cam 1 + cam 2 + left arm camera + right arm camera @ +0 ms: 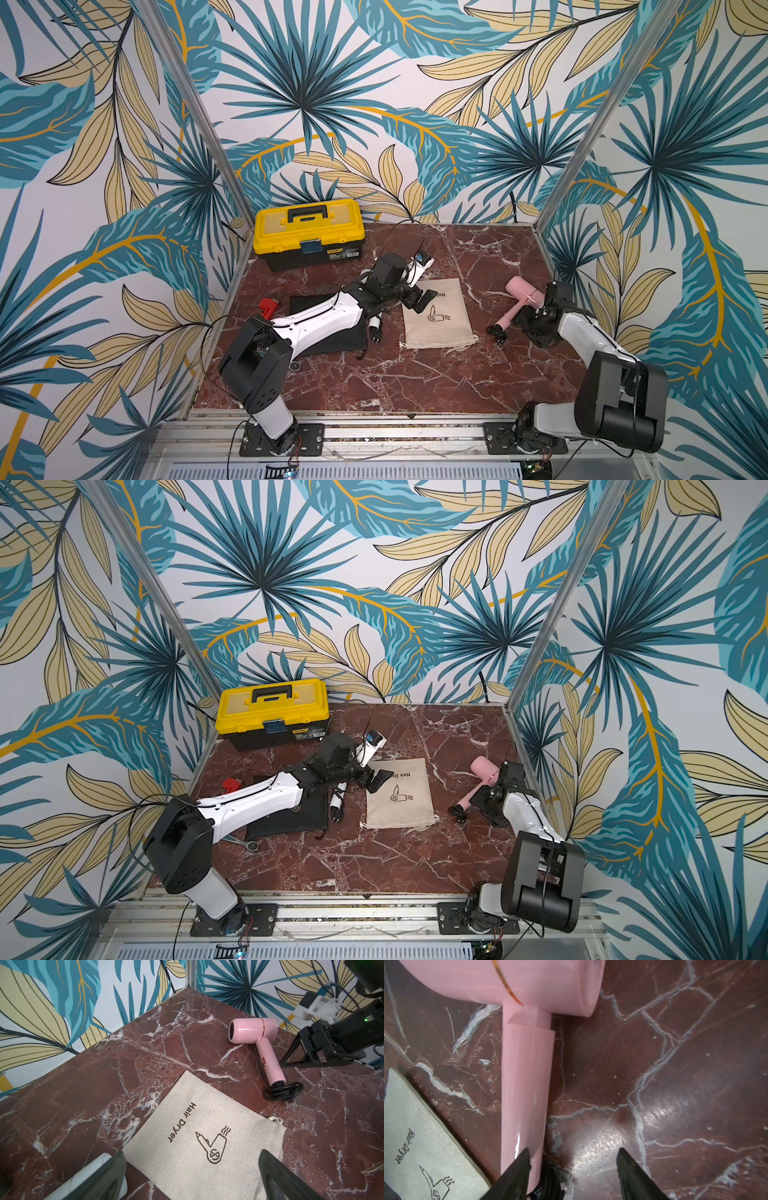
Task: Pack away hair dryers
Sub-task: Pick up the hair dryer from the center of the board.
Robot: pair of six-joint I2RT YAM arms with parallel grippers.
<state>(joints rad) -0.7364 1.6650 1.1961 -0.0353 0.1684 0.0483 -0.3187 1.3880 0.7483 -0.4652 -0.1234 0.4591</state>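
On the beige pouch [209, 1109]: "Hair Dryer"; left hand [192, 1154] and right hand [573, 1150] open, empty.

The beige pouch [203, 1118] is bearing the words "Hair Dryer" in dark brown print, with a line drawing of a dryer beside them; the yellow toolbox [307, 226] is carrying a front label [343, 251], too small to read.

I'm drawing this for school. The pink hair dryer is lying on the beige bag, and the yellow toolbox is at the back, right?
Not quite: the pink hair dryer lies on the table beside the beige bag, not on it; the left wrist view shows this. The yellow toolbox is at the back.
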